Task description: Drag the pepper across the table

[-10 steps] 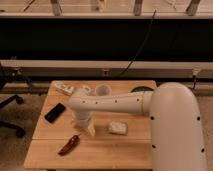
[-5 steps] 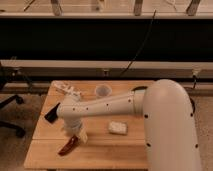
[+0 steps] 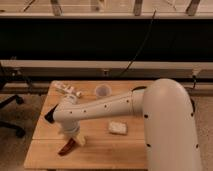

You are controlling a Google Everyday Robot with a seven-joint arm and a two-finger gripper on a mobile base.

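Note:
The dark-red pepper point(image 3: 66, 148) lies near the front left of the light wooden table point(image 3: 120, 152). My gripper point(image 3: 74, 138) is down at the pepper's upper right end, right over it, and hides that end. Whether it touches the pepper is not visible. My white arm point(image 3: 110, 107) reaches across the table from the right. A dark shape at the arm's left edge point(image 3: 49, 116) may be the black phone, mostly hidden.
A pale rectangular sponge point(image 3: 118, 128) lies right of the gripper. A small clear cup point(image 3: 102, 90) and some white items point(image 3: 67, 89) stand at the back of the table. A black office chair point(image 3: 10, 117) stands left of the table.
My arm has swung left, bringing the gripper from mid-table onto the pepper's upper end. The pepper has barely moved.

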